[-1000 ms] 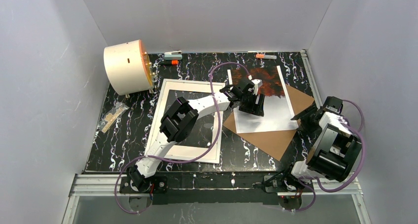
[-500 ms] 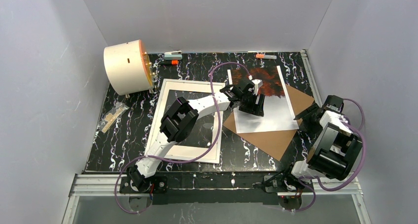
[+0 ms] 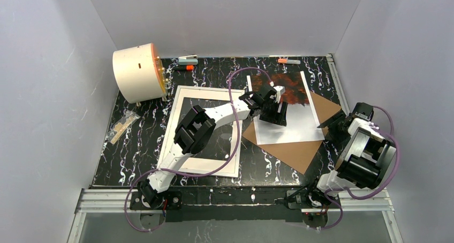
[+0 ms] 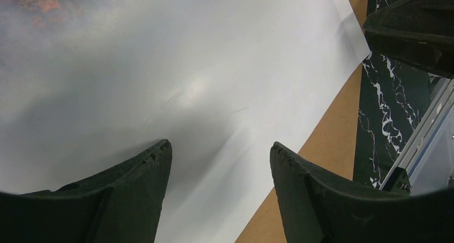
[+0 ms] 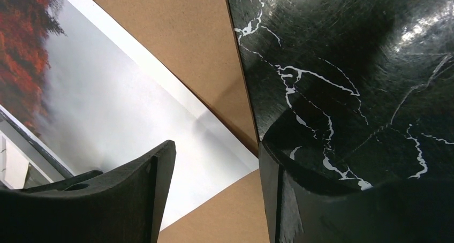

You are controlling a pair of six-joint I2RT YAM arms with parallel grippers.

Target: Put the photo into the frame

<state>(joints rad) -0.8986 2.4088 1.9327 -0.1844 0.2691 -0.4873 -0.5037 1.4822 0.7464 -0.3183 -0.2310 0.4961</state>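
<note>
**Photo flat on the board, right of the frame; both claws apart**

Nearest, at the edge of the counter (image 3: 139, 146): 2 arm bases, side by side.

Just beyond, on the right: right claw (image 3: 325, 127), aimed leftward at the right side of a brown backing board (image 3: 300, 156). In the right wrist view, right claw (image 5: 217, 146) spread wide with nothing between the fingers. 1 finger over the board (image 5: 176, 34) and the pale part of the photo (image 5: 107, 104), the other over bare black marbled counter (image 5: 348, 66). Astride the board's edge, not clamped on it.

On the left, from near to middle: the frame (image 3: 198, 91), white, lying flat, with the left arm stretched across above it. Left of it, near the counter's edge: a small clear bag (image 3: 122, 125) of pale pieces.

Middle right: the board turned like a diamond, and on top of it the photo (image 3: 300, 122), just right of the frame, not in it. Grey-white half toward the bases, red-orange half away.

Over the middle of the photo: left claw (image 3: 275, 120). In the left wrist view, left claw (image 4: 219, 146) also spread, empty, tips low over the white paper (image 4: 214, 66). Cannot tell whether touching. Faint crease in the sheet just ahead of the tips; brown board (image 4: 321, 162) at the sheet's edge.

Farthest: a cream cylinder (image 3: 136, 71) with an orange face, on its side at the left corner, and 2 clips (image 3: 187, 58) (image 3: 286, 61) along the back edge.
</note>
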